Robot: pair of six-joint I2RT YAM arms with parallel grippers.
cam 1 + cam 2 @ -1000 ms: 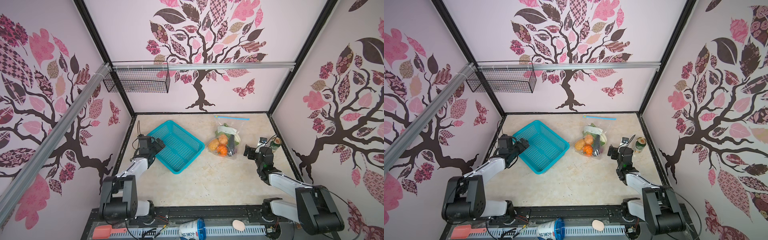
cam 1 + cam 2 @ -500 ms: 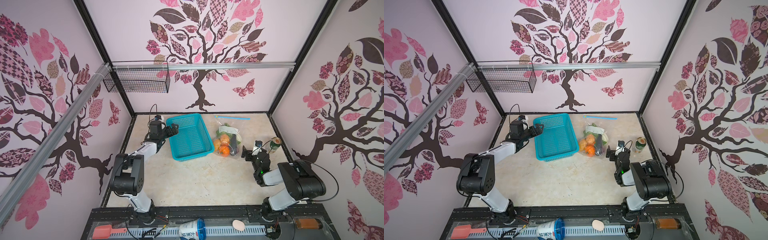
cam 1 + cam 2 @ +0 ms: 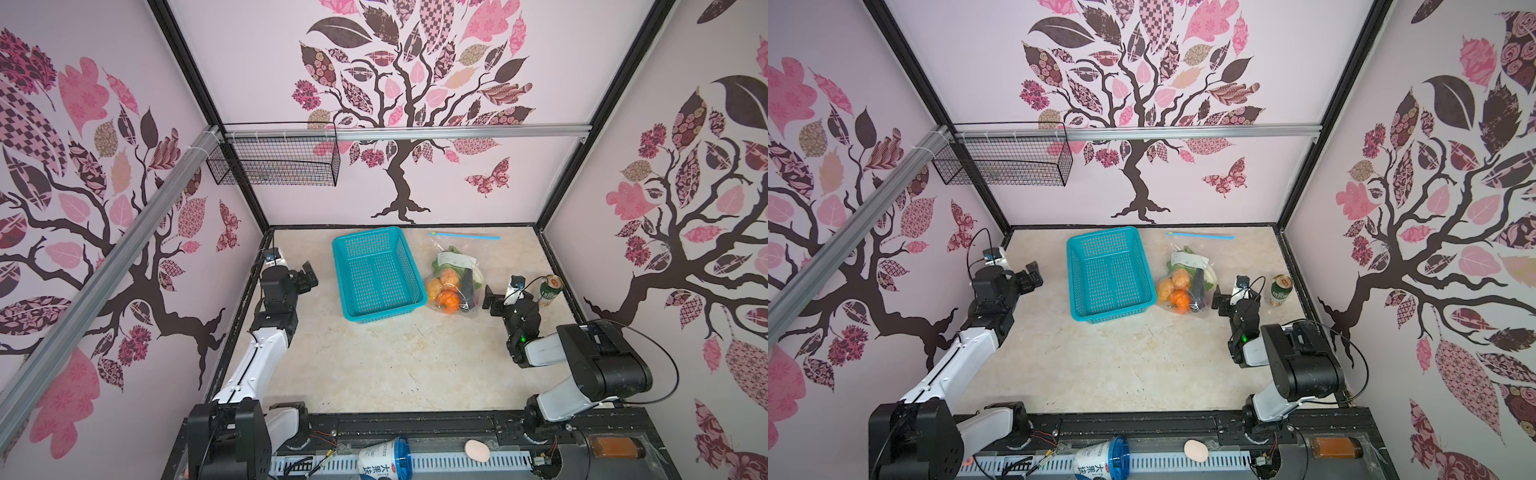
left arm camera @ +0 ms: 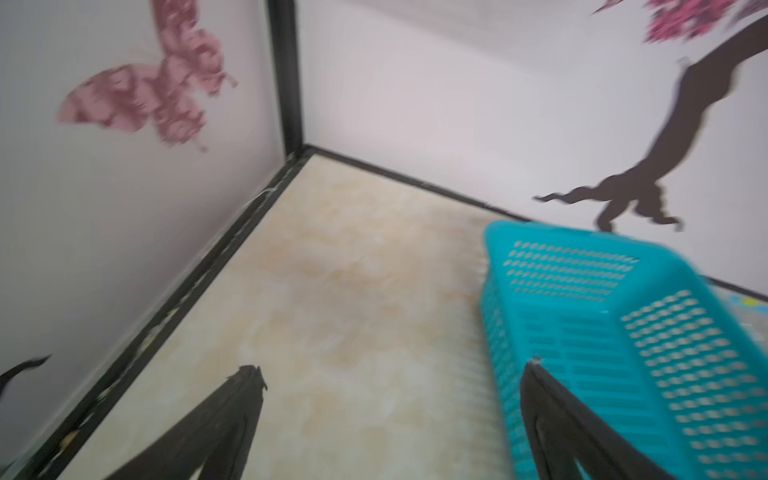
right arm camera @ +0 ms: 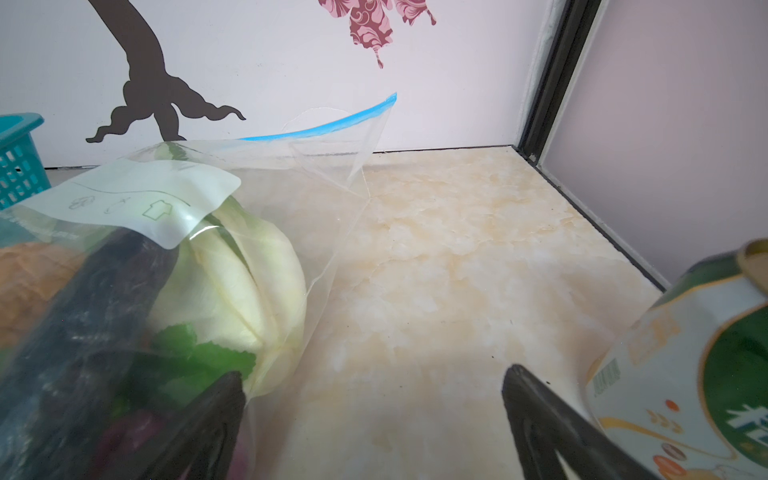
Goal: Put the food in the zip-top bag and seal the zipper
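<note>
Left pincer (image 3: 308,275): It was wide open and held nothing. It sat near the left wall, left of the basket (image 3: 376,278) and apart from it. The left wrist view (image 4: 390,368) was blurry. It showed bare desk (image 4: 353,291) between the two fingers.
Right pincer (image 3: 489,298): It was wide open and held nothing too. It was low over the desk, between the bag (image 3: 446,249) and the can (image 3: 550,291). In the right wrist view (image 5: 374,374) one finger was close to the bag (image 5: 332,232) and one was close to the can (image 5: 706,374).
Bag: It lay on the desk near the back, just right of the basket. I could not tell if they touched. A white label (image 3: 455,259) was on it.
Food: It was inside the bag, piled at the near end. I saw two potatoes (image 3: 446,276), a pumpkin (image 3: 449,300), an eggplant (image 3: 468,286) and a pale lettuce (image 5: 241,282).
Zipper (image 3: 465,236): This blue strip was at the far end of the bag, near the back wall. A yellow slider (image 3: 433,233) was at its left end. I could not tell if it was shut.
Can: It stood up near the right wall.
</note>
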